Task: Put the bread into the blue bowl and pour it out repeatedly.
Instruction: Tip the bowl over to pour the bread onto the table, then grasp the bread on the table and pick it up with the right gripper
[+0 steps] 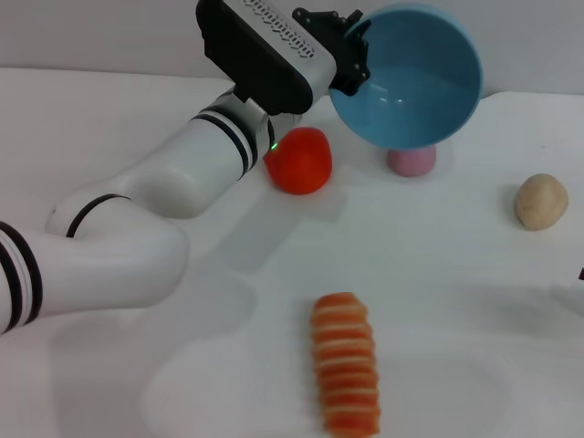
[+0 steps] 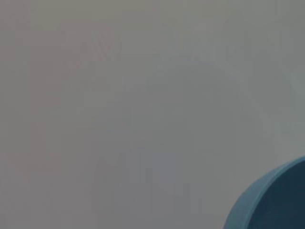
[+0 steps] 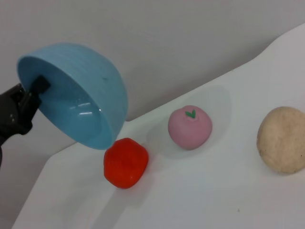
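Pouring pose at the far side of the white table (image 1: 109, 119): the left gripper (image 1: 351, 57), fingers clamped on the rim of the round, smooth light-blue plastic bowl (image 1: 415, 78), holds it raised and tipped, mouth facing near and down, apparently so its contents slide out. The bowl looks empty. The long, ridged orange-and-cream bread (image 1: 345, 374) lies near centre, well apart. A red tomato-like ball (image 1: 298, 161) and a pink peach-shaped toy (image 1: 411, 161) sit under the bowl, a beige ball (image 1: 540, 201) to the right. The right gripper is out of view.

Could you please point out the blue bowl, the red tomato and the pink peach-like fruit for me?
blue bowl (image 1: 429, 87): head view, on its inner wall, tipped and held up by the left hand.
red tomato (image 1: 298, 161): head view, middle of its body.
pink peach-like fruit (image 3: 189, 127): right wrist view, middle of its front.
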`<state>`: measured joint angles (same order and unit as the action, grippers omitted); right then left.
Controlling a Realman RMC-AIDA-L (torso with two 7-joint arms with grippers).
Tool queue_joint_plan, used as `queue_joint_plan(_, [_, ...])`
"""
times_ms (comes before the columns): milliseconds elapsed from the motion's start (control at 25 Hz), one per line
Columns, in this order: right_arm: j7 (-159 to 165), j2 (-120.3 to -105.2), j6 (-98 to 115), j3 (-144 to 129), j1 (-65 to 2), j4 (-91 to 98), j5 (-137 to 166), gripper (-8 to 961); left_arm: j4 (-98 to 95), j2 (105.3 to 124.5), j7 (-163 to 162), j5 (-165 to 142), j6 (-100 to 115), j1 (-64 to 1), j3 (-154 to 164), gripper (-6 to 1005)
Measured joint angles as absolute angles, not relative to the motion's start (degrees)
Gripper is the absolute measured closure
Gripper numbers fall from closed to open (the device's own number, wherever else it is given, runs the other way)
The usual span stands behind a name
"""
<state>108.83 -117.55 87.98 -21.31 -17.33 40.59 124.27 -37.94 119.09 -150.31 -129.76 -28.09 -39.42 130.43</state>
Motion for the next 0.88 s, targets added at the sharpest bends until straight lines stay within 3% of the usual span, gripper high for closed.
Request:
queue_joint_plan(280, [102.6, -118.4, 89.1, -21.6, -19.1, 40.4, 123.8, 467, -39.6, 119.03, -151.0, -125.5, -21.2, -39.6, 126.1, 977])
queue_joint_plan(600, [103.9, -118.45, 92.9, -28.7, -23.9, 42.8, 124.0, 466, -48.5, 118.09, -150.9, -124.5, 19.2, -39.7, 97.2, 979])
queue_joint_plan(880, [119.8, -117.56, 92.7, -40.2, -29.2, 45.3, 125.0, 466, -53.3, 117.49, -153.0, -130.0, 48.0, -39.7, 74.8, 980])
